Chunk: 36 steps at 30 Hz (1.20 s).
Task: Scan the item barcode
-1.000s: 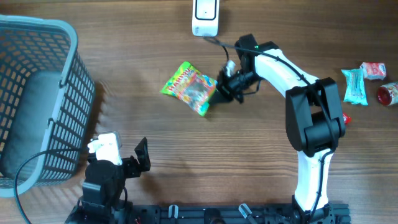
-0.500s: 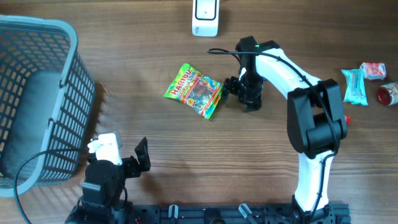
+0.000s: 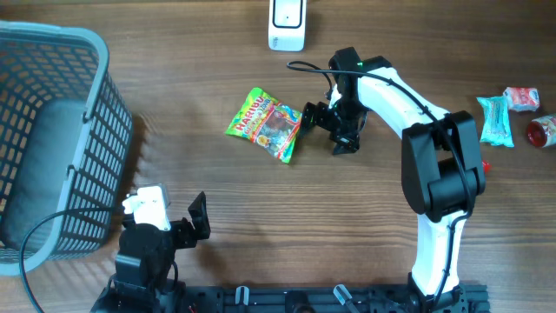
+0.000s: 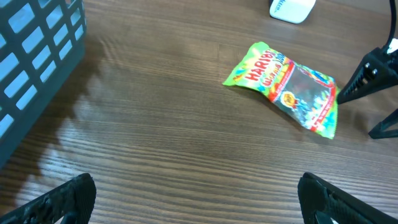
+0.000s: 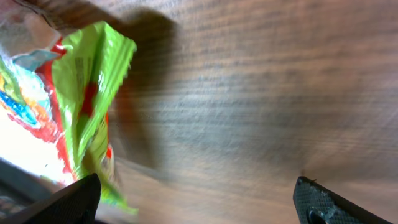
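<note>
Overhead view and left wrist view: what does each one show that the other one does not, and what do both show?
Only overhead: the right arm in full, the snacks at the far right, and more of the basket. Only left wrist: nothing new, but a closer look at the print on the bag and at the left gripper, open wide. Both: the bag lying flat, the scanner beyond it, a basket wall, and the right gripper, open, beside the bag.

HARIBO is printed on the green candy bag
</note>
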Tool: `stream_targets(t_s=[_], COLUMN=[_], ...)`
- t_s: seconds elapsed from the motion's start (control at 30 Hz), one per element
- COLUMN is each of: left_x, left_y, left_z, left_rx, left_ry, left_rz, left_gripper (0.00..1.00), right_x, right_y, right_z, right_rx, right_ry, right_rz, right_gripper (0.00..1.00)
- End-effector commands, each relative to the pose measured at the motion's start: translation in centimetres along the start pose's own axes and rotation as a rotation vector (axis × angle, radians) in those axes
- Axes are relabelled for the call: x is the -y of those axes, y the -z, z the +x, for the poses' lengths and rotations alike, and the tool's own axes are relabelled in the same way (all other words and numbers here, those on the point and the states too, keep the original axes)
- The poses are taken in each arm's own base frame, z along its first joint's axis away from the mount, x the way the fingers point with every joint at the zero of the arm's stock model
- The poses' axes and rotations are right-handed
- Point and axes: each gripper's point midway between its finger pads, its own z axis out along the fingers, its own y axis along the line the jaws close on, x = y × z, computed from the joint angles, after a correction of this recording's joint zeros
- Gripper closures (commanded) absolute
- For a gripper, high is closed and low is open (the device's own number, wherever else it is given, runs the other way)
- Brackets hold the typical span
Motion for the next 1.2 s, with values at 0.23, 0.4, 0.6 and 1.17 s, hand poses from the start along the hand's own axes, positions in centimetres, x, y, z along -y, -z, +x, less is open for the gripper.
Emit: stream_targets(t_s=[0.23, 0.4, 0.6, 1.17], left_x=[0.0, 0.0, 0.0, 0.0], left_y=[-0.1, -0.1, -0.1, -0.1], left_z=[0.1, 0.1, 0.1, 0.1], left_rx=[0.002, 0.002, 0.002, 0.002], left_ry=[0.008, 0.008, 0.008, 0.008], left_rz=[0.001, 0.001, 0.001, 0.001], left_gripper=[0.0, 0.0, 0.0, 0.0], right_x=[-3.5, -4.5, -6.0, -3.2], right_y=[5.4, 4.8, 2.5, -5.4], right_z=[1.1, 0.7, 0.8, 1.7], right_rx=[0.07, 0.106, 0.13, 0.182], right_ry=[-0.006, -0.053, -0.043, -0.246], right_rz=[-0.148, -0.162, -0.181, -0.173], right_gripper=[0.0, 0.0, 0.0, 0.0])
